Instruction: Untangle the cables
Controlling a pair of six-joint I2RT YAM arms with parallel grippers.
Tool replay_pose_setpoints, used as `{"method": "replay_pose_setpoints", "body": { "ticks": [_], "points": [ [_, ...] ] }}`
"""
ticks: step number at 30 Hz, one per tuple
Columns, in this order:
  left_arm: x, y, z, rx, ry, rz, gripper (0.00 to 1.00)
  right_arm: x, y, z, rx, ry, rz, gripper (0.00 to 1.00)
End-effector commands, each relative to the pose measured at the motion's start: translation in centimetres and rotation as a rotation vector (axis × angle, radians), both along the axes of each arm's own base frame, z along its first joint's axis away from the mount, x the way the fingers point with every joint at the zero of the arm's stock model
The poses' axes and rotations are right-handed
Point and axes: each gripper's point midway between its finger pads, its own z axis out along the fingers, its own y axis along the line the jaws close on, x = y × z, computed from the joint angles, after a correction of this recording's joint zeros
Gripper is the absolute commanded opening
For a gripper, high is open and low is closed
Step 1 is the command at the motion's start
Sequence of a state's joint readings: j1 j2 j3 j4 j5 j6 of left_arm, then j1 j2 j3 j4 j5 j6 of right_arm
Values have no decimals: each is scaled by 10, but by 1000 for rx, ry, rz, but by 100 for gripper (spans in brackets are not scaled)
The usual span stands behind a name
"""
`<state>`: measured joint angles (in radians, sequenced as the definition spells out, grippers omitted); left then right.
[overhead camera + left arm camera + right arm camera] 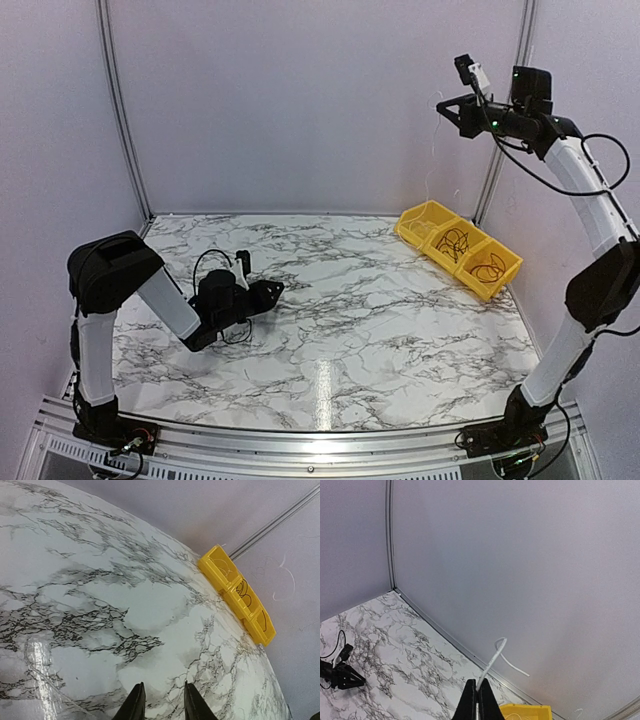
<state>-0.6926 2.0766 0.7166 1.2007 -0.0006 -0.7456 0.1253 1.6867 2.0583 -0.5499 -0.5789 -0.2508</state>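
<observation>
My right gripper is raised high at the back right and is shut on a thin white wire. The wire curls above the fingertips in the right wrist view and hangs down in the top view towards the yellow bin. Thin black cable loops lie in the bin's middle compartment and near compartment. My left gripper is low over the marble table at the left. In its wrist view the jaws stand apart with only marble between them.
The yellow three-compartment bin stands at the back right against the wall. A thicker black lead loops beside the left wrist. Grey walls with metal posts close in the table on three sides.
</observation>
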Motion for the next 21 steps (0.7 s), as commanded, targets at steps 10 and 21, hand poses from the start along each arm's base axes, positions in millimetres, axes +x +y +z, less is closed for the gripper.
{"method": "replay_pose_setpoints", "body": {
  "ticks": [10, 21],
  "points": [
    [-23, -24, 25, -93, 28, -160, 28, 89, -67, -55, 14, 52, -218, 0],
    [-26, -26, 14, -85, 50, -168, 27, 149, -146, -130, 92, 206, -345, 0]
  ]
}}
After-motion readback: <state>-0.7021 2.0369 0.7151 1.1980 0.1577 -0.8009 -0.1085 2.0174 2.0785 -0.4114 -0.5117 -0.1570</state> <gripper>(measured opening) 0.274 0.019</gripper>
